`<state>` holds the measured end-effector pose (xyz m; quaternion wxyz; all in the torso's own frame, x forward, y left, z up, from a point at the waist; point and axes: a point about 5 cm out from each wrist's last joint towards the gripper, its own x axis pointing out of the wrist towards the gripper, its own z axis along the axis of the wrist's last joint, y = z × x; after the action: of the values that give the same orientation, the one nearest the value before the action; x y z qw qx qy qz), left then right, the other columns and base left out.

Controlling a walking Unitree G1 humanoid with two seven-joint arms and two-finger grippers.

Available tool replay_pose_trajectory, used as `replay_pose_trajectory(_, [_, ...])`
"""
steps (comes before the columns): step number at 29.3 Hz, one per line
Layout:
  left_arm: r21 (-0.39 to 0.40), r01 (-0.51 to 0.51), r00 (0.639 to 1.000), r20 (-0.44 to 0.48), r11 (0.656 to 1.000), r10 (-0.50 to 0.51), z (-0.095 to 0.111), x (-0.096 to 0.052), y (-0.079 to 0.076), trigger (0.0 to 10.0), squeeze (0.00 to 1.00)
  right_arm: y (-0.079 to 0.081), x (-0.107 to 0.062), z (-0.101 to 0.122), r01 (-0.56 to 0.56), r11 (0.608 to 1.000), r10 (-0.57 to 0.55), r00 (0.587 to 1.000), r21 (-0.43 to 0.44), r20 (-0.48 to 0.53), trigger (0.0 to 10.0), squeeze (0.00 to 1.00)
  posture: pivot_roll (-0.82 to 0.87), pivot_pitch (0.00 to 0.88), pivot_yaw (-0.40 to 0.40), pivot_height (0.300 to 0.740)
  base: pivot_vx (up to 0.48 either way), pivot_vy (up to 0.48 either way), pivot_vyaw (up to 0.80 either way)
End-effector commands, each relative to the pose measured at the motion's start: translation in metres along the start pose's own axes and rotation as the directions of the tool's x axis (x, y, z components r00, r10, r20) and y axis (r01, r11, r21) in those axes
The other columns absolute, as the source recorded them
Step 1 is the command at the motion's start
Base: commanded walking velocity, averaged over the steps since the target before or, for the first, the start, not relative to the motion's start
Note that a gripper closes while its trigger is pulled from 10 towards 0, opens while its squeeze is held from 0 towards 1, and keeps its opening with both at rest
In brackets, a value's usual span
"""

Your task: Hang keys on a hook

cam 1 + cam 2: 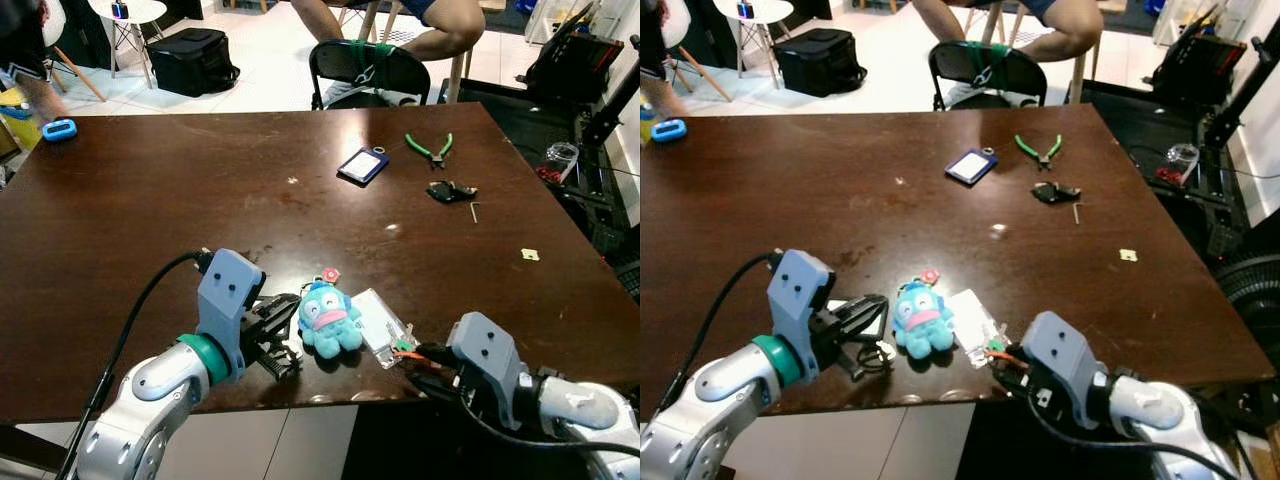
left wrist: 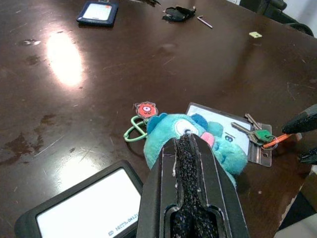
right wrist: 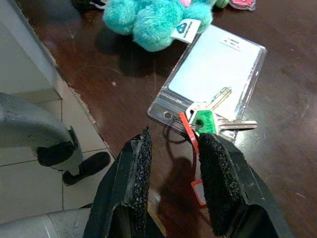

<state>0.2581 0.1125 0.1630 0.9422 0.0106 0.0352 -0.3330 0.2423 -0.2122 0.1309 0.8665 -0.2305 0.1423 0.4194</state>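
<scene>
Since the keys [image 3: 214, 120] lie beside the plush [image 1: 328, 320] at the table [image 1: 150, 200] edge, the right gripper [image 3: 173, 171], jaws spread, might knock them off.

Left claw [image 2: 190, 188] closed; right claw [image 3: 173, 173] spread, both low.
</scene>
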Motion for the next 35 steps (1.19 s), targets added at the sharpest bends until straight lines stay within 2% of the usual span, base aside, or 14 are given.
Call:
replay_pose_trajectory(1, [-0.011, 0.006, 1.0, -0.016, 1.0, -0.006, -0.002, -0.001, 0.0, 10.0, 0.0, 0.004, 0.001, 0.0, -0.026, 1.0, 0.026, 1.0, -0.01, -0.006, 10.0, 0.0, -0.15, 0.082, 0.115, 0.74, 0.0, 0.0, 0.0])
replay_pose_trajectory(9, [-0.012, -0.002, 1.0, -0.021, 1.0, 0.002, -0.003, -0.003, 0.0, 10.0, 0.0, 0.003, 0.002, 0.003, -0.019, 1.0, 0.019, 1.0, -0.004, 0.007, 10.0, 0.0, -0.14, 0.087, 0.113, 0.74, 0.0, 0.0, 0.0])
replay_pose_trajectory(12, [-0.015, -0.004, 1.0, -0.022, 1.0, 0.004, -0.003, -0.003, 0.0, 10.0, 0.0, -0.002, 0.009, 0.009, 0.033, 0.999, -0.034, 0.999, 0.015, 0.041, 10.0, 0.0, -0.15, 0.087, 0.116, 0.74, 0.0, 0.0, 0.0])
replay_pose_trajectory(14, [-0.016, -0.003, 1.0, -0.021, 1.0, 0.002, -0.003, -0.002, -0.001, 10.0, 0.0, -0.002, 0.014, 0.012, 0.028, 1.0, -0.029, 0.998, 0.012, 0.052, 10.0, 0.0, -0.14, 0.088, 0.117, 0.74, 0.0, 0.0, 0.0])
replay_pose_trajectory(15, [-0.015, -0.002, 1.0, -0.021, 1.0, 0.002, -0.003, -0.002, -0.001, 10.0, 0.0, -0.001, 0.016, 0.013, 0.02, 1.0, -0.021, 0.998, 0.011, 0.055, 9.3, 0.0, -0.14, 0.088, 0.116, 0.74, 0.0, 0.0, 0.0])
replay_pose_trajectory(16, [-0.015, -0.002, 1.0, -0.021, 1.0, 0.002, -0.003, -0.002, -0.001, 10.0, 0.0, -0.001, 0.016, 0.013, 0.02, 1.0, -0.021, 0.998, 0.011, 0.055, 9.3, 0.0, -0.14, 0.088, 0.116, 0.74, 0.0, 0.0, 0.0])
replay_pose_trajectory(18, [-0.014, -0.005, 1.0, -0.021, 1.0, 0.005, -0.003, -0.002, 0.0, 10.0, 0.0, 0.0, 0.019, 0.013, 0.006, 1.0, -0.007, 0.998, 0.007, 0.056, 7.3, 0.0, -0.14, 0.089, 0.114, 0.74, 0.0, 0.0, 0.0])
replay_pose_trajectory(19, [-0.013, -0.008, 1.0, -0.022, 1.0, 0.008, -0.003, -0.003, 0.0, 10.0, 0.0, 0.0, 0.02, 0.013, 0.0, 1.0, 0.0, 0.998, 0.006, 0.055, 7.1, 0.0, -0.13, 0.09, 0.112, 0.74, 0.0, 0.0, 0.0])
replay_pose_trajectory(22, [-0.013, -0.012, 1.0, -0.023, 1.0, 0.012, -0.003, -0.004, 0.001, 10.0, 0.0, 0.0, 0.02, 0.013, -0.012, 1.0, 0.012, 0.999, 0.003, 0.05, 7.5, 0.0, -0.13, 0.091, 0.111, 0.74, 0.0, 0.0, 0.0])
replay_pose_trajectory(23, [-0.015, -0.013, 1.0, -0.024, 1.0, 0.013, -0.003, -0.005, 0.0, 10.0, 0.0, 0.003, 0.019, 0.011, -0.032, 0.999, 0.032, 0.999, 0.005, 0.041, 10.0, 0.0, -0.13, 0.093, 0.11, 0.74, 0.0, 0.0, 0.0])
replay_pose_trajectory(25, [-0.016, -0.013, 1.0, -0.024, 1.0, 0.012, -0.003, -0.005, -0.001, 10.0, 0.0, 0.005, 0.017, 0.01, -0.053, 0.999, 0.052, 0.998, 0.011, 0.033, 10.0, 0.0, -0.13, 0.093, 0.11, 0.74, 0.0, 0.0, 0.0])
replay_pose_trajectory(32, [-0.018, -0.01, 1.0, -0.027, 1.0, 0.009, -0.003, -0.004, 0.0, 10.0, 0.0, -0.005, -0.004, -0.003, 0.028, 1.0, -0.029, 0.999, -0.009, -0.042, 10.0, 0.0, -0.14, 0.099, 0.115, 0.74, 0.0, 0.0, 0.0])
replay_pose_trajectory(35, [-0.018, -0.008, 1.0, -0.028, 1.0, 0.007, -0.003, -0.003, 0.0, 10.0, 0.0, -0.006, -0.006, -0.006, 0.029, 0.999, -0.03, 0.998, -0.013, -0.055, 10.0, 0.0, -0.15, 0.102, 0.119, 0.74, 0.0, 0.0, 0.0])
